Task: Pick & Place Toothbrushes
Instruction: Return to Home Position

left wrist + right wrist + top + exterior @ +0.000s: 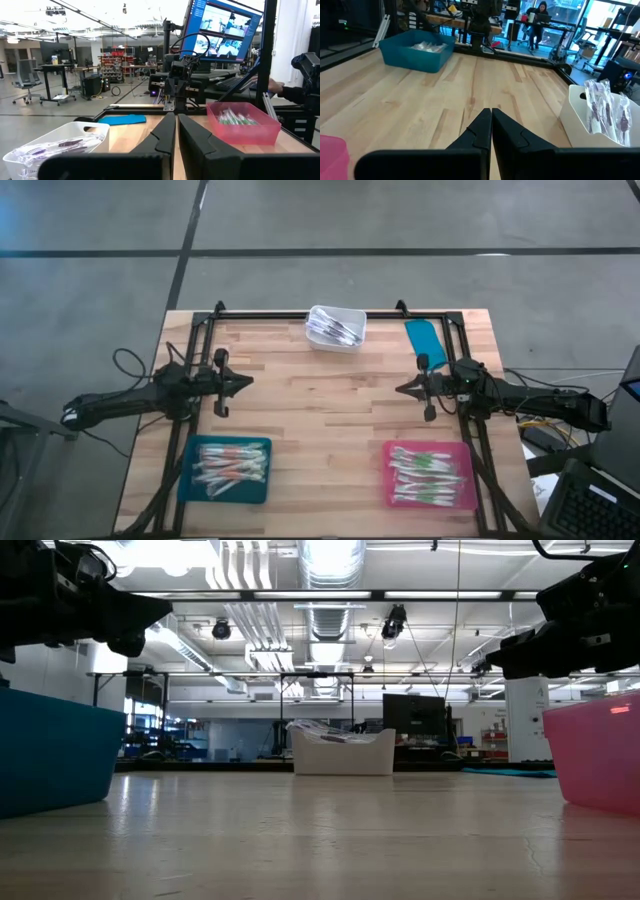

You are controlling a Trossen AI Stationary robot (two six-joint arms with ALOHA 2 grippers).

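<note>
Slim black left arm (120,402), matching right arm (540,395), looped dark cables (120,358), wedge-shaped black gripper fingers (162,139)

An open-plan robotics lab: exposed ceiling ducts (325,580), workbenches (55,67), an office chair (26,75), a monitor (225,32) showing camera feeds, and concrete floor (400,215) beyond the table's (330,400) twelve o'clock edge.
</note>
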